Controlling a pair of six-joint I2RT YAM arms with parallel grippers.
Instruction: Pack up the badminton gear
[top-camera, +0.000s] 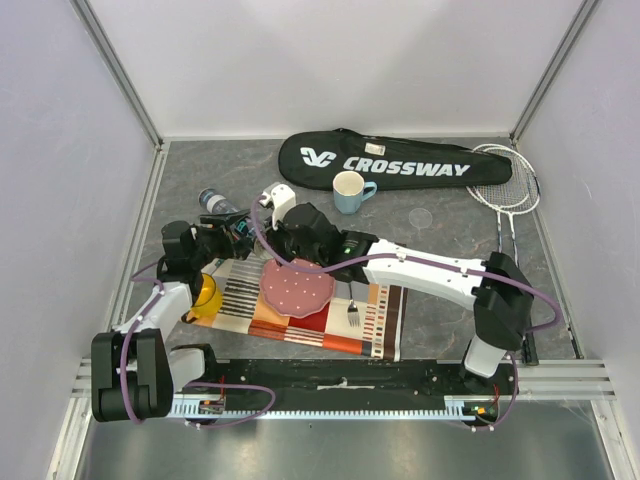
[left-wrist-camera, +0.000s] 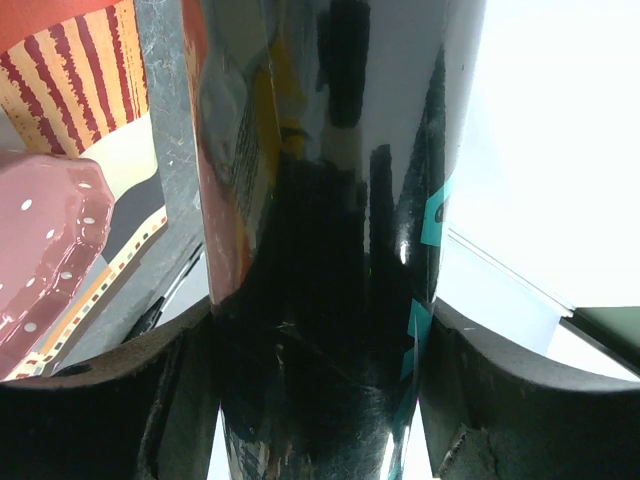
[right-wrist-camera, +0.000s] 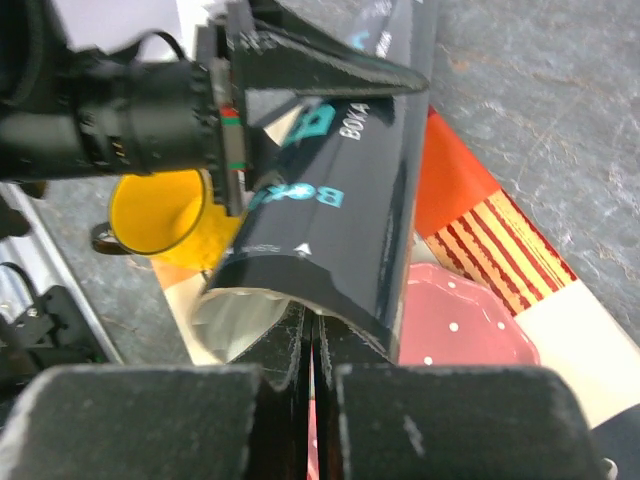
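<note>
Right gripper (right-wrist-camera: 311, 350): jaws pressed together, tips at the open mouth of the tube (right-wrist-camera: 330, 170), nothing seen between them.
Left gripper (left-wrist-camera: 320, 400): clamped round the tube's body, above mug (right-wrist-camera: 160, 210) and plate (right-wrist-camera: 460, 320).
Handling: hold the tube steady, mouth toward the right arm.
Bag (top-camera: 390, 160), rackets (top-camera: 505, 185): far side, close together.

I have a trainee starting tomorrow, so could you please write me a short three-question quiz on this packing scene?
1. True or false: the light blue cup stands on the pink plate.
2. What is the left gripper closed around? A. a fork B. the dark tube C. a yellow mug
3. Fill in: the racket bag is lettered ____.
Key: 1 false; 2 B; 3 CROSSWAY.
</note>
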